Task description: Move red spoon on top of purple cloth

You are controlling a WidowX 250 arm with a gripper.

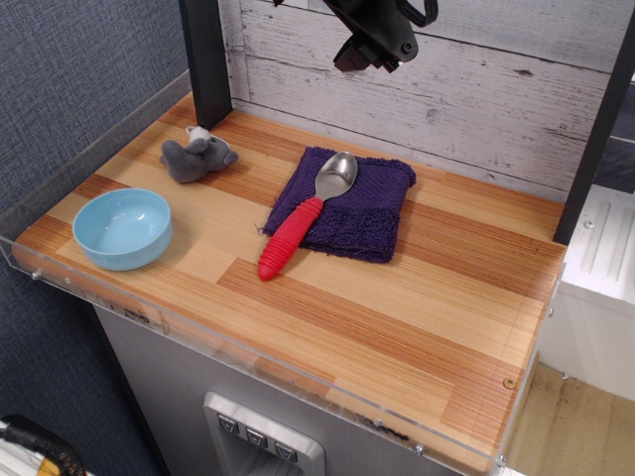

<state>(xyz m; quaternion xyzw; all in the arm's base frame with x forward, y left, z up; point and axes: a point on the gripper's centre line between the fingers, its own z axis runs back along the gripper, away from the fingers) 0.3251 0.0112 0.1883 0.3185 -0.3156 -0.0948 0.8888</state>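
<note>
The red spoon (pixel 301 220) lies slantwise with its silver bowl and upper handle on the purple cloth (pixel 369 213). The lower end of its red handle sticks out over the wooden table past the cloth's front left edge. The cloth lies flat near the back wall. My gripper (pixel 369 52) is high above the cloth at the top of the view, apart from the spoon and holding nothing. Only its dark lower end shows, so the gap between its fingers is not clear.
A light blue bowl (pixel 122 228) stands at the front left. A small grey plush animal (pixel 197 156) lies at the back left. A black post (pixel 205 59) rises at the back left. A clear plastic rim (pixel 248 342) runs along the table's front and left edges.
</note>
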